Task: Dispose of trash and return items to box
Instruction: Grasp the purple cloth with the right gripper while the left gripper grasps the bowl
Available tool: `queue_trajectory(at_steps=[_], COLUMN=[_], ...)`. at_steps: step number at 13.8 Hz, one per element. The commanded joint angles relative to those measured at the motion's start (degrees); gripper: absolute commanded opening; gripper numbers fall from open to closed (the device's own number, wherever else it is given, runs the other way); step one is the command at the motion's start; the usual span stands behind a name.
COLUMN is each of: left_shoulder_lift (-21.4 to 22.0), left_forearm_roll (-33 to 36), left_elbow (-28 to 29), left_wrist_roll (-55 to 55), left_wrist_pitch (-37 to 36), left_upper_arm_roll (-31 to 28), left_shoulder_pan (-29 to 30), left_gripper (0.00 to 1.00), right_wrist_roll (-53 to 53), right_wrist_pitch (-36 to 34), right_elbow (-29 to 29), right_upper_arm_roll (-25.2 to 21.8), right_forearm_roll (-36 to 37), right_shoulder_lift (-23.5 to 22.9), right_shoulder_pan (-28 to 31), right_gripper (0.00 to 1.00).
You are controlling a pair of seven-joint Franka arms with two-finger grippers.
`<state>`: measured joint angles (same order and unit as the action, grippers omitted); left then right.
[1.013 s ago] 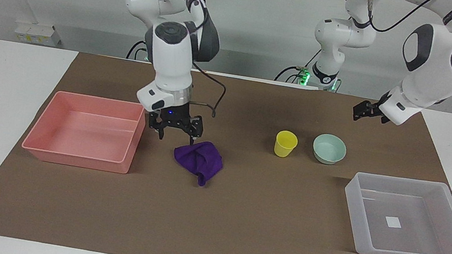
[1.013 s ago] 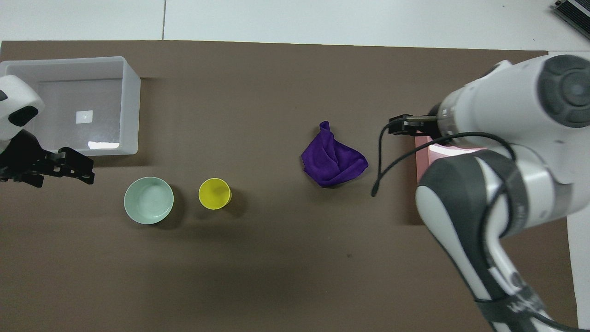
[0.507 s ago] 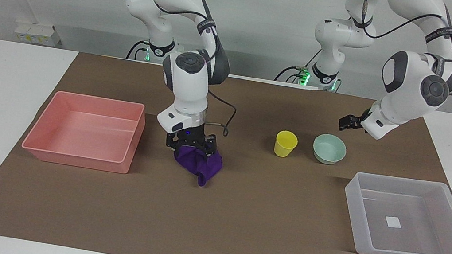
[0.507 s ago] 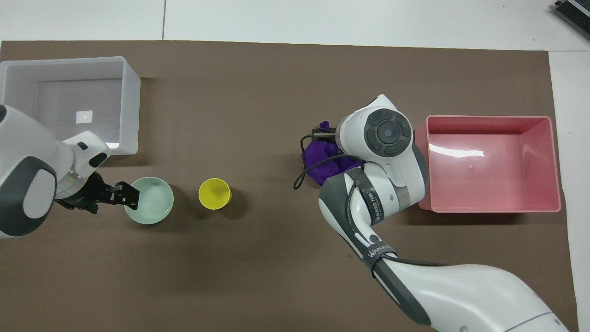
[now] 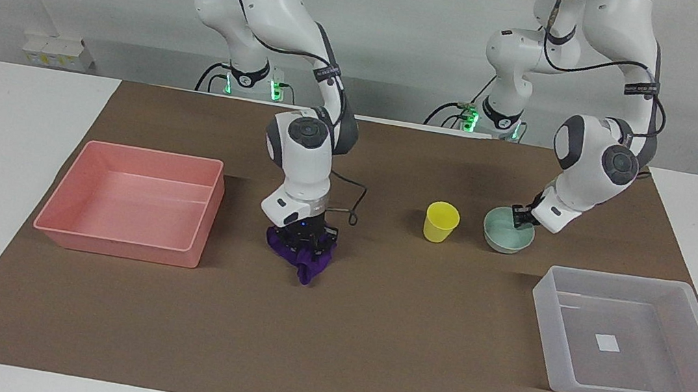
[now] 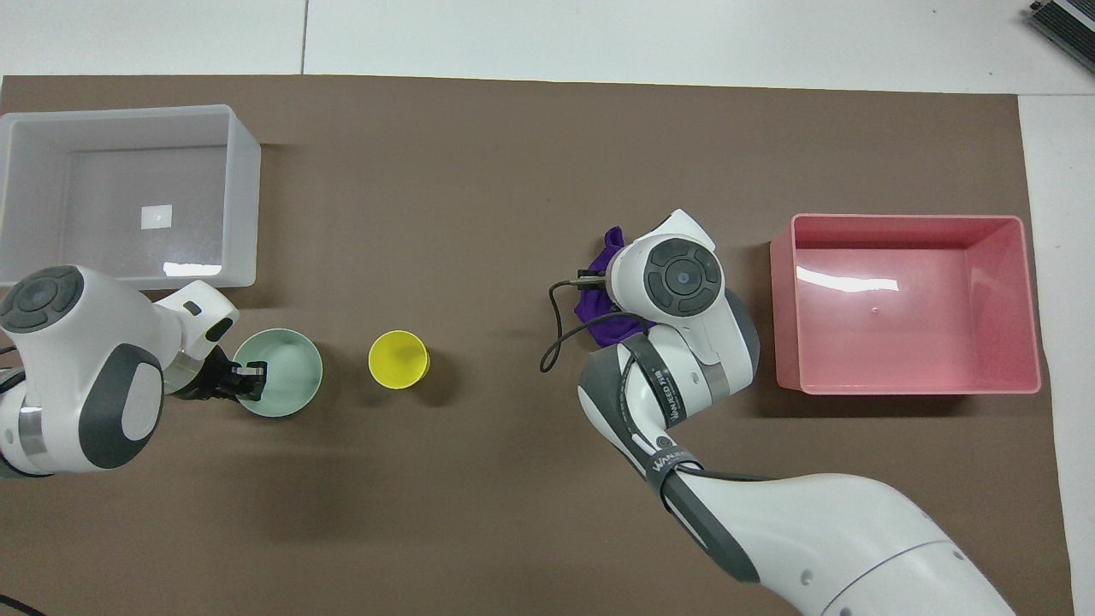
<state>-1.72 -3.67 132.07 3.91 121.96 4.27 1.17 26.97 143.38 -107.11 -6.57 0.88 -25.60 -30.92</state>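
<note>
A yellow cup (image 5: 441,221) (image 6: 398,359) stands upright beside a pale mint-green bowl (image 5: 500,237) (image 6: 287,368) on the brown mat. My left gripper (image 5: 522,216) (image 6: 248,379) is down at the bowl's rim, on the side toward the left arm's end. The clear box (image 5: 647,283) (image 6: 245,197) holds only its white label. My right gripper (image 5: 306,243) is pressed down into a bunched purple cloth (image 5: 308,267) (image 6: 599,301) and is closing on it. In the overhead view its wrist hides the gripper.
A pink bin (image 5: 119,250) (image 6: 782,308) stands beside the cloth, toward the right arm's end. A black cable (image 6: 552,338) hangs from the right wrist over the mat. White table borders the mat on all sides.
My right gripper dropped onto the purple cloth and began closing, bunching it. My left gripper came down from above the mat to the bowl's rim.
</note>
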Motion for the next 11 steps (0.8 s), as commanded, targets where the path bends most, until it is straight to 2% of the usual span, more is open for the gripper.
queue_trajectory(at_steps=[1, 4, 7, 9, 11], left_shoulder_lift=[0.6, 0.7, 0.4, -0.9, -3.5], left_forearm_roll=[-0.8, -0.8, -0.9, -0.9, -1.9], left_elbow=[-2.2, -9.5, -19.6, -26.2, -33.0], left_wrist_roll=[-0.1, -0.1, -0.2, -0.7, -1.0], left_wrist_pitch=[-2.6, -13.4, -24.6, -28.4, -29.3], left_upper_arm_roll=[-0.1, -0.2, -0.3, -0.3, -0.4], left_shoulder_pan=[0.4, 1.7, 3.0, 5.2, 7.8], left_gripper=[0.0, 0.0, 0.0, 0.0, 0.0], right_wrist_roll=[0.9, 0.8, 0.8, -0.1, -5.2], right_wrist_pitch=[-3.0, -10.3, -18.5, -22.7, -27.0], right_elbow=[-1.5, -1.3, -0.8, -0.6, -0.6], right_upper_arm_roll=[0.0, -0.1, -0.5, -0.6, -0.7], right_forearm_roll=[-0.7, -0.7, -0.6, 0.2, 0.3], right_shoulder_lift=[3.3, 10.4, 17.9, 22.3, 26.0], right_shoulder_pan=[0.2, 1.5, 2.7, 5.0, 8.9], right_gripper=[0.0, 0.0, 0.0, 0.0, 0.0])
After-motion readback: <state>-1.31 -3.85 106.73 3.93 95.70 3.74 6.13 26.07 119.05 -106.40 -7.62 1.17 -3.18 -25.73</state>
